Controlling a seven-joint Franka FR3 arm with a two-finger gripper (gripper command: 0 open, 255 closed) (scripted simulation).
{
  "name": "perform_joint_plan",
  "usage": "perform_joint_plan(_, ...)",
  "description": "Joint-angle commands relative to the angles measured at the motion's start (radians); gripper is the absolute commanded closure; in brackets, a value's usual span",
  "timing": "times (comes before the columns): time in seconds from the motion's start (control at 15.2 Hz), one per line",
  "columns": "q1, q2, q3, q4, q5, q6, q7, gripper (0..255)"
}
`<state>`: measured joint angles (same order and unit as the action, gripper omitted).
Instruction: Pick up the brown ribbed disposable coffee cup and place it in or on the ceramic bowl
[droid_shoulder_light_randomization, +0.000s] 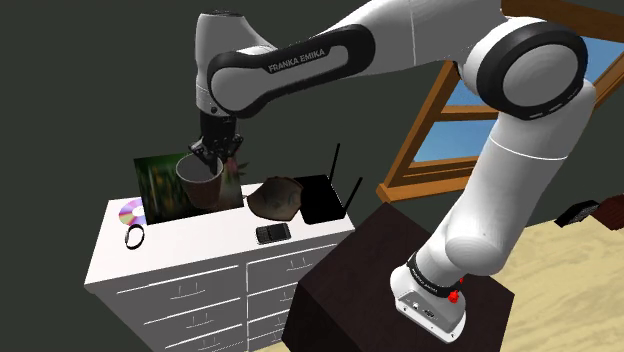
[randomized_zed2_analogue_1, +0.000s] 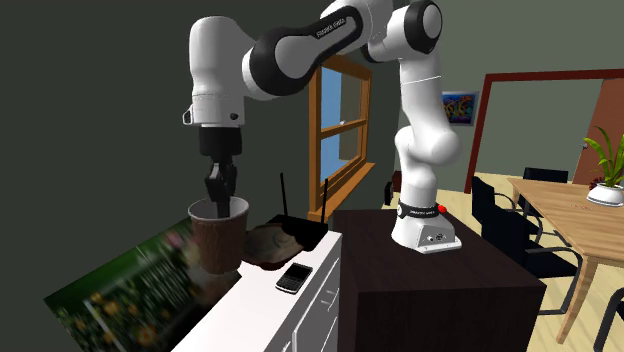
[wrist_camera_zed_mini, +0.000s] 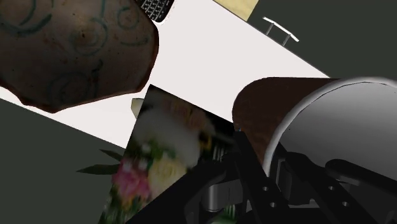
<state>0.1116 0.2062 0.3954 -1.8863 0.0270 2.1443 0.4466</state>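
Finding one: we record the gripper (randomized_zed2_analogue_1: 218, 200) clenched on the wall of the brown ribbed coffee cup (randomized_zed2_analogue_1: 218, 245). One finger sits inside the grey interior and the other outside against the ribs, as the wrist view confirms.

Finding two: the cup stands upright, mouth up and long axis vertical, over the back of the white dresser (droid_shoulder_light_randomization: 200, 240), directly in front of a leaning flower picture (droid_shoulder_light_randomization: 160, 185). We cannot tell whether its base rests on the dresser top or hangs just above it.

Finding three: the brown ceramic bowl (droid_shoulder_light_randomization: 275, 197), marked with bluish swirls, lies near the cup, toward the shoulder view's right and on the stand's side. A black phone (droid_shoulder_light_randomization: 272, 233) lies just in front of the bowl.

Assessment: we judge the grasp made and the carry outstanding. The coming move calls for a lift clear of the bowl's rim, then a short sideways travel toward the stand, keeping the cup vertical. The rim pinch is off-centre, so the cup may swing.
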Motion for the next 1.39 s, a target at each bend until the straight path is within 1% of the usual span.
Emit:
perform_joint_plan(0.0,-0.028,-0.051,-0.007,-0.053,0.027,0.003,-0.046,255)
perform_joint_plan(0.46,-0.119,-0.231,-0.068,-0.227,0.115,-0.010,-0.236,255)
perform_joint_plan(0.92,-0.190,-0.369,-0.162,-0.343,0.154,-0.051,-0.419,255)
perform_joint_plan(0.99,-0.197,-0.382,-0.174,-0.352,0.155,-0.057,-0.438,255)
perform_joint_plan(1.32,-0.195,-0.355,-0.170,-0.395,0.156,0.012,-0.443,255)
